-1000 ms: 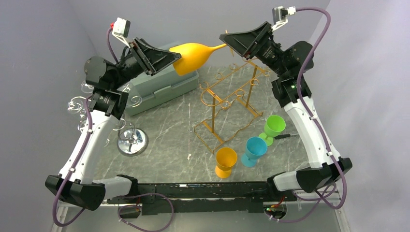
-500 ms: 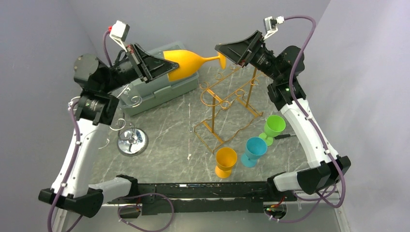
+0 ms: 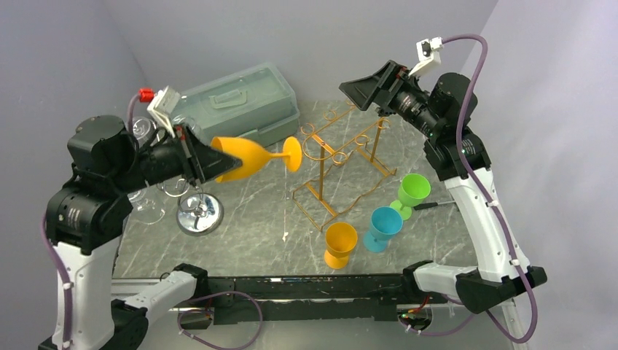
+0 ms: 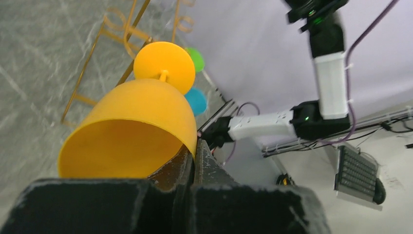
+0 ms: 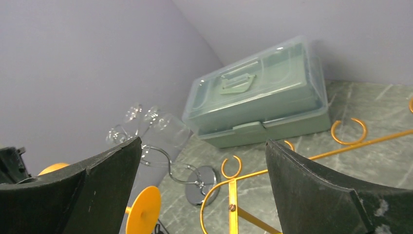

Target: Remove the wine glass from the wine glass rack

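At the near edge of the table (image 3: 248,219), three plastic cups are seen standing upright in a loose row: an orange cup (image 3: 340,244), a blue cup (image 3: 383,227) just beside it, and a green cup (image 3: 413,194) a little further back and to the right. To the left, a chrome stand (image 3: 199,214) on a round base is placed, with clear glasses (image 3: 146,208) hung from it. The wine glass rack (image 3: 321,179) is set at the middle of the table, upright on its rectangular wire base, and no glass is seen on its curled hooks. The wine glass (image 3: 248,157), orange, is held on its side in the air to the left of the rack, above the table, with its round foot turned towards the hooks at the rack's left end and near them. It is gripped by the left gripper (image 3: 222,164), whose fingers are brought nearly together on the wall of the bowl at its rim, as is shown in the left wrist view. Further back, a pale green lidded plastic box (image 3: 240,102) is seen lying closed against the far wall. The right gripper (image 3: 346,89) is raised above the far end of the rack, its fingers spread wide, and nothing is held between them.
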Robot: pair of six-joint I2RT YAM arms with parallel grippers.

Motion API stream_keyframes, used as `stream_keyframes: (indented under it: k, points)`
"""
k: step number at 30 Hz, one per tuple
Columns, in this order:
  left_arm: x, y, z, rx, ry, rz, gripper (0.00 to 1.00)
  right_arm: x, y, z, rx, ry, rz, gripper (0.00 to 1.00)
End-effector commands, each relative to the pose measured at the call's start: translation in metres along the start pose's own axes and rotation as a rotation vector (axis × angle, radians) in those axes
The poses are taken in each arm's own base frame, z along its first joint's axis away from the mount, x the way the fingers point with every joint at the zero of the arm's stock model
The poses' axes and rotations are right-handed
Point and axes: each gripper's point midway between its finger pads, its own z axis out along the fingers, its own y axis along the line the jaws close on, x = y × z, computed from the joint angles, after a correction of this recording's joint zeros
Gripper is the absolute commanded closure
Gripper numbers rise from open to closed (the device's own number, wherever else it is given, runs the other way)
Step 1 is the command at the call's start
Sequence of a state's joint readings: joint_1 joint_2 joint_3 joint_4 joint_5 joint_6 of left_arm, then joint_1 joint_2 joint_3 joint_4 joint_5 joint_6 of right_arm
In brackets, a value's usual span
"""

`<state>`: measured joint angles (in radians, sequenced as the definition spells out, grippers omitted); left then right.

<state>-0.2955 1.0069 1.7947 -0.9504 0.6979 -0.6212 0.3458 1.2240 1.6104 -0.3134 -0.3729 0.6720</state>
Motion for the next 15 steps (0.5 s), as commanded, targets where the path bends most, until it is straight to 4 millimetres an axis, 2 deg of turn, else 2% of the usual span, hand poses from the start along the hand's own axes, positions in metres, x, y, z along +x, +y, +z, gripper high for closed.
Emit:
stream_keyframes:
  k: [1,11,15]
  points:
    - [0.042,0.025,-0.026,-0.157,0.125,0.022,1.0,-0.007,-0.011,-0.008,0.086,-0.007,-0.084,0.0]
    - [0.1,0.057,-0.036,-0.29,0.372,0.03,1.0,-0.005,-0.018,0.002,0.13,0.023,-0.126,0.0]
    - [0.122,0.07,-0.033,-0.312,0.478,0.035,1.0,-0.004,-0.023,0.006,0.15,0.032,-0.134,0.0]
